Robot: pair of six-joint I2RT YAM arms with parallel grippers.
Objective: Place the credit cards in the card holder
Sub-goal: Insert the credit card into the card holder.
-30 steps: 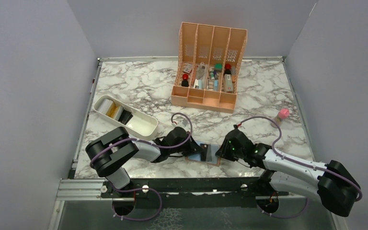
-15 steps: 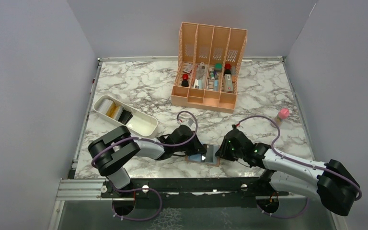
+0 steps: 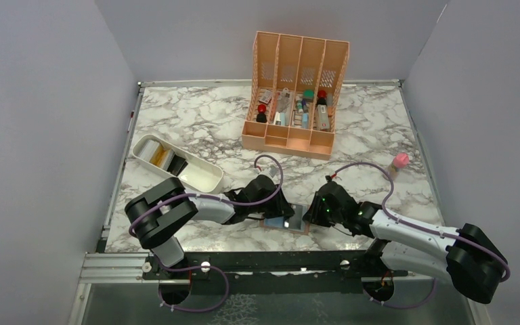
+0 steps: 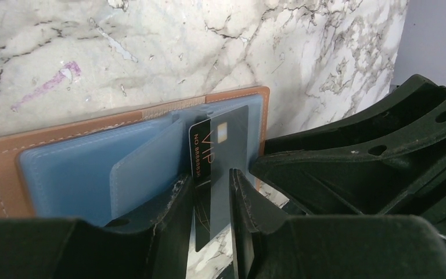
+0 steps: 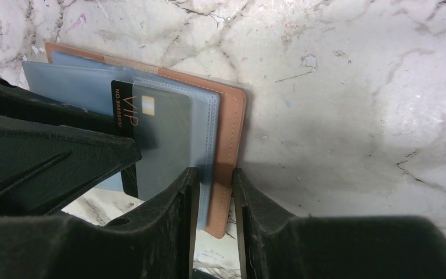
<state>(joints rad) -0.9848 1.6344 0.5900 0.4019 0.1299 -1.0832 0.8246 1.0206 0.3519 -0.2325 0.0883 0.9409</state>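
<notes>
The card holder (image 3: pixel 294 218) lies open near the table's front edge, brown outside (image 5: pixel 233 116) and light blue inside (image 4: pixel 64 168). A black VIP credit card (image 4: pixel 209 145) sits partly inside a clear sleeve, its left long edge sticking out. My left gripper (image 4: pixel 211 174) is over that edge, open, with the card showing through the gap between its fingers. From the right, my right gripper (image 5: pixel 215 171) is shut on the holder's brown edge and sleeve edges. In the top view the left gripper (image 3: pixel 279 211) and right gripper (image 3: pixel 315 213) meet over the holder.
A peach compartment organizer (image 3: pixel 294 95) with small items stands at the back. A white oblong tray (image 3: pixel 176 162) sits at the left, close to the left arm. A small pink-capped item (image 3: pixel 399 161) stands at the right. The table's front edge is just below the holder.
The left gripper pushed rightward over the holder and its jaws opened, letting go of the card. The right gripper and the holder stayed in place.
</notes>
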